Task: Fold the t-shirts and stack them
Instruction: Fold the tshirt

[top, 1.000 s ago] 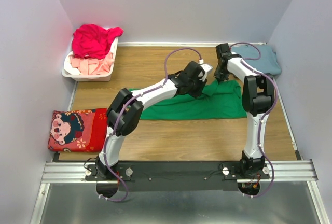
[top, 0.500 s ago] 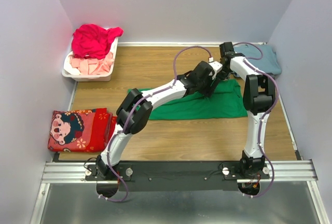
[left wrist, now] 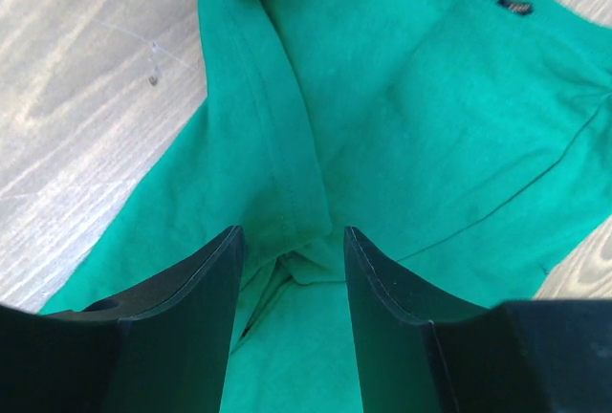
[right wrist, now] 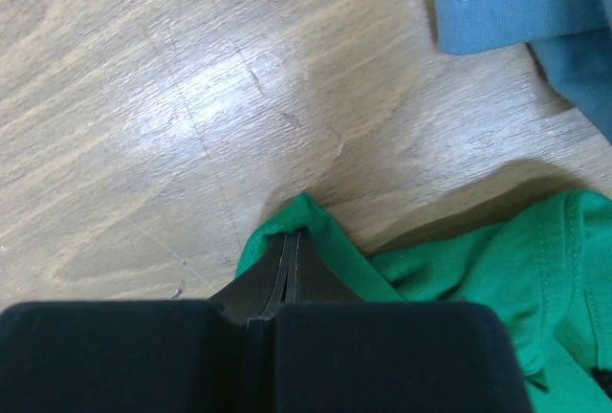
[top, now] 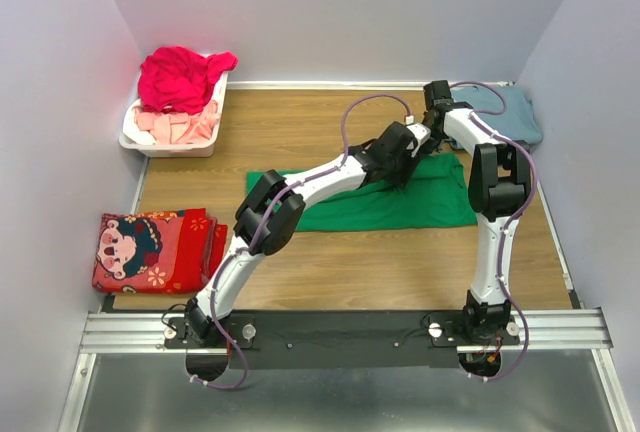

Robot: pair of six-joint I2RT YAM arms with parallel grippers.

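A: Where is the green t-shirt (top: 420, 202)?
B: Flat on the table (top: 300, 132), centre; a blue-grey t-shirt (top: 515, 117) lies at its 2 o'clock.
A: The 2 grippers?
B: The right gripper (right wrist: 292, 241) is clenched on its far edge. The left gripper (left wrist: 292, 236) is released, straddling a fold.

We are looking down on a wood-grain tabletop (top: 290, 132) boxed by pale lilac walls (top: 340, 12), light glaring, perhaps from overhead.

White arms (top: 320, 177), black joints (top: 270, 217); purple cables (top: 352, 117); black left tool (left wrist: 292, 233)
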